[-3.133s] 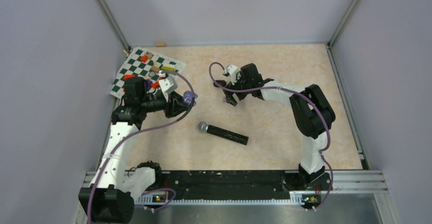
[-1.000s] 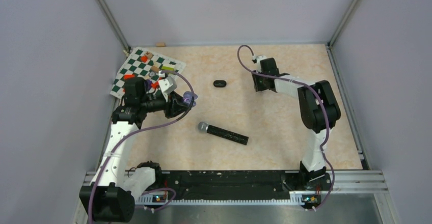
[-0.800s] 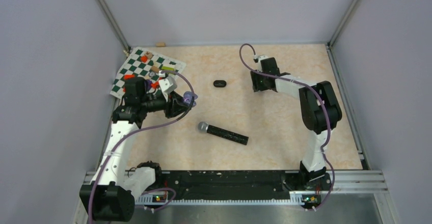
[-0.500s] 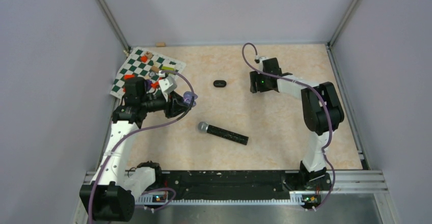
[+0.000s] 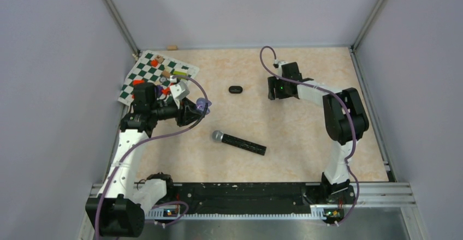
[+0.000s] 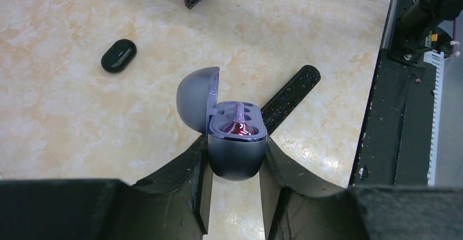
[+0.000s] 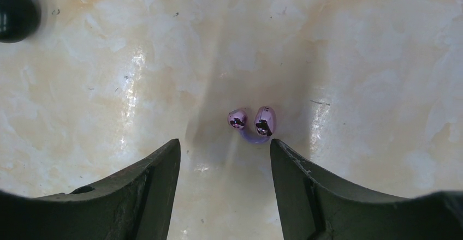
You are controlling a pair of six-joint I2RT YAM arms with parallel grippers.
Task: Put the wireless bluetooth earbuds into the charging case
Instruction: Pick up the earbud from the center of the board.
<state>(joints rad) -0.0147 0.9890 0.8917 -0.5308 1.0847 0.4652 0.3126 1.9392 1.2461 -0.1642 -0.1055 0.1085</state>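
Purple plastic marks the charging case [image 5: 204,106], which from above sits clamped in the left gripper [image 5: 199,110] at the left of the table [image 5: 306,136], just beside the chequered mat [image 5: 143,75] with its small coloured pieces. The right gripper [image 5: 274,90] hangs low over the far middle of the table, a black oval object [image 5: 235,89] lies between the two arms and apart from both, and a microphone [image 5: 238,142] lies nearer the bases; the earbuds themselves are too small to pick out from here. The left wrist view shows the case upright with its body pinched between the two fingers and its lid swung open; a seated purple earbud [image 6: 238,124] rests inside, and the socket beside it looks empty. The right wrist view shows that gripper's fingers spread wide, one on either side of a loose purple earbud [image 7: 254,123] lying on the bare table and touching neither finger. I judge the purple pair half done: the loose bud has yet to be gripped, carried across and set in the free socket. No black buds show clearly, and I cannot tell whether the black oval is a bud or a second case, so that part looks untouched.
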